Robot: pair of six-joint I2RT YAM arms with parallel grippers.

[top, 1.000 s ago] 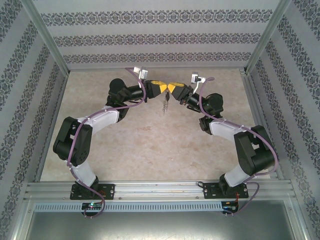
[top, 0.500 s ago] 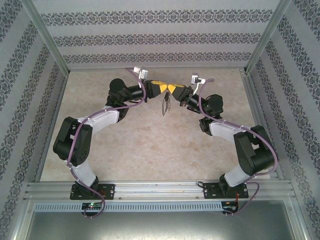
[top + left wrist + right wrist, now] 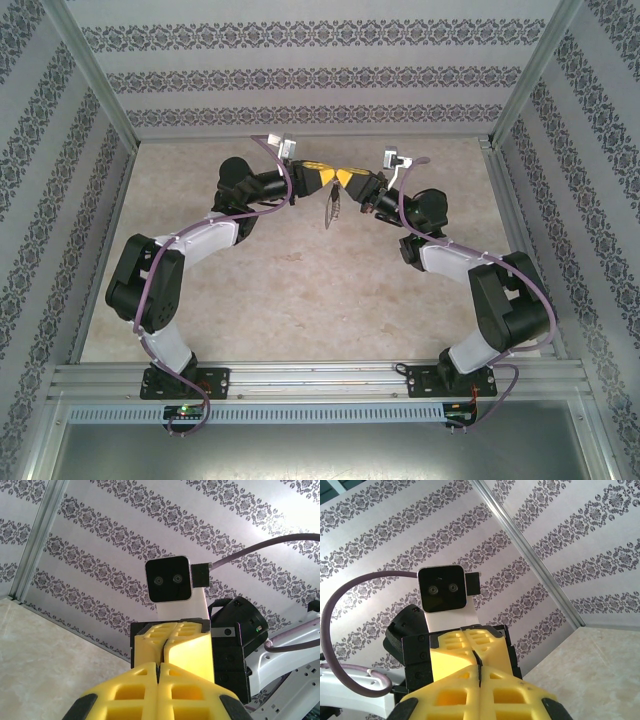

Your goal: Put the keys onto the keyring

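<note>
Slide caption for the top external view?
Left tool and right tool face tip to tip, shut, the keyring dangling below.

Bright, even light — barely a shadow on the pale desk (image 3: 300, 280). The overhead view is slightly soft; the wrist views crisper, the wall (image 3: 280, 510) glaring a little.

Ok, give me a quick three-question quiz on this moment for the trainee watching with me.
1. True or false: the left gripper is open.
2. Over the table, where do the left gripper and the right gripper meet? A: at the near edge. B: tip to tip above the far middle. C: nowhere, they are far apart.
3. Fill in: below where they meet hangs the ____.
Key: 1 false, it is shut; 2 B; 3 keyring.
</note>
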